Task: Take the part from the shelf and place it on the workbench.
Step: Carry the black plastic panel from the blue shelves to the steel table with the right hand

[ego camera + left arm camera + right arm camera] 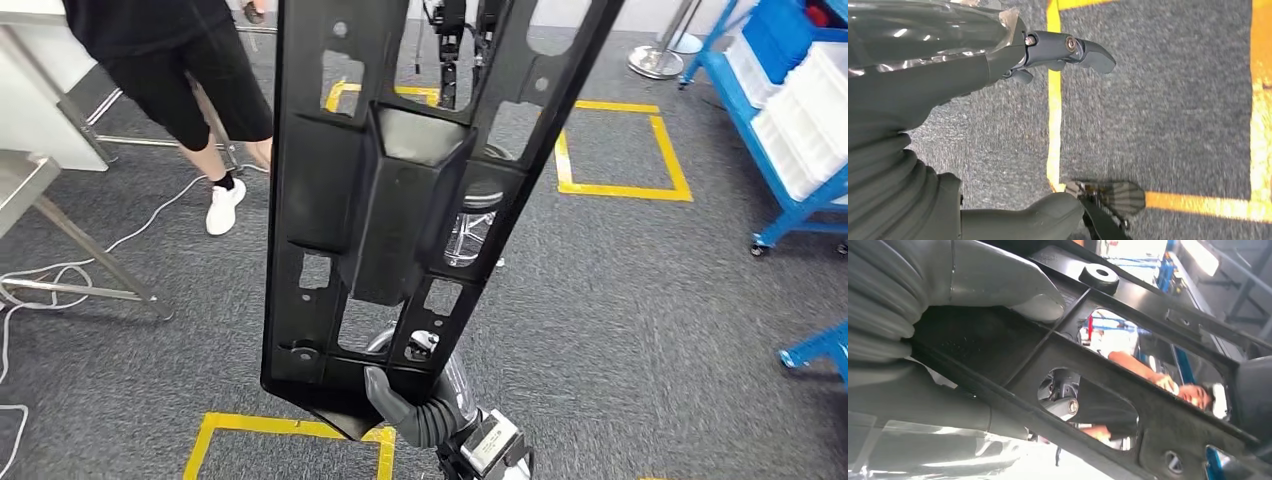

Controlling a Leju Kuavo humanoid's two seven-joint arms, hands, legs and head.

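The part [400, 200] is a long black plastic panel with several cut-outs and a raised channel down its middle. It stands nearly upright in front of me in the head view and hides much of the floor. My right hand [410, 405] grips its lower end from below. In the right wrist view the thumb of the right hand [948, 285] presses on the part [998, 355]. My left hand [923, 100] hangs over the grey carpet with its fingers apart and nothing between them.
A person [170, 70] in black shorts and white shoes stands at the back left beside a steel table [25, 180]. A blue rack with white bins [790, 120] stands at the right. Yellow tape squares [620, 185] mark the carpet, and a cable [60, 270] lies at the left.
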